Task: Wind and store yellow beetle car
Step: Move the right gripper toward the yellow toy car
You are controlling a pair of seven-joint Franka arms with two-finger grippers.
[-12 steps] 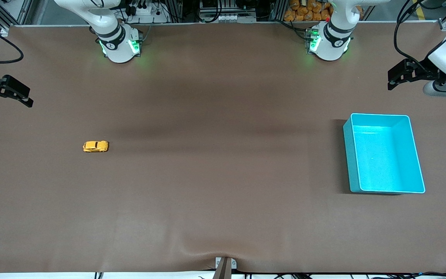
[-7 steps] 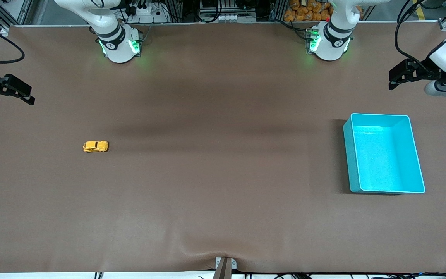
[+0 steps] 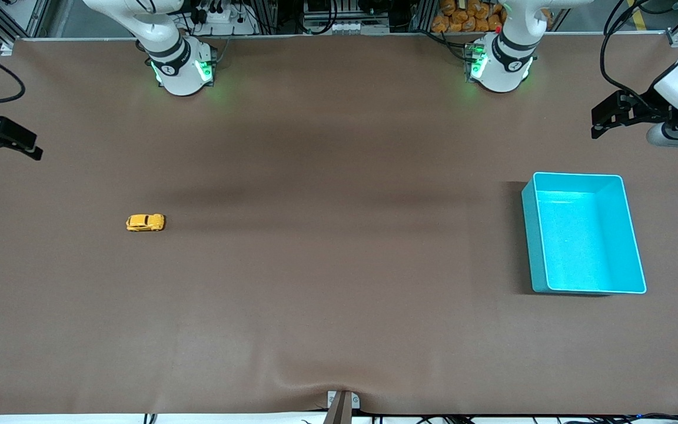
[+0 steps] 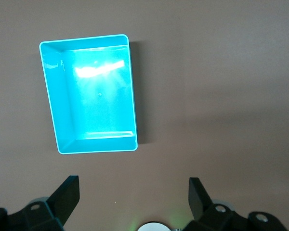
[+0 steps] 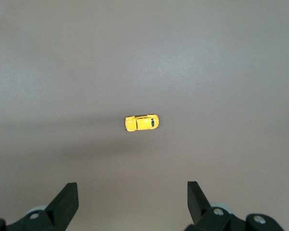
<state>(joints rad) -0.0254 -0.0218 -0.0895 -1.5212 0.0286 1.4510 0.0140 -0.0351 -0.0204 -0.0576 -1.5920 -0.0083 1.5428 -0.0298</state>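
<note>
The yellow beetle car is seen standing on its wheels on the brown table toward the right arm's end, well apart from the empty teal bin at the left arm's end. The right gripper is held high over the table near the car — jaws spread wide, nothing between them. The left gripper is held over the table beside the bin — likewise wide and empty.

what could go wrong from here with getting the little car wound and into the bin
The yellow beetle car is tiny against the open right tool, so a slightly off grasp may nudge it and it could roll away on its wheels. The teal bin sits at the left arm's end, under the open left tool, so a long carry or handover risks a drop.
</note>
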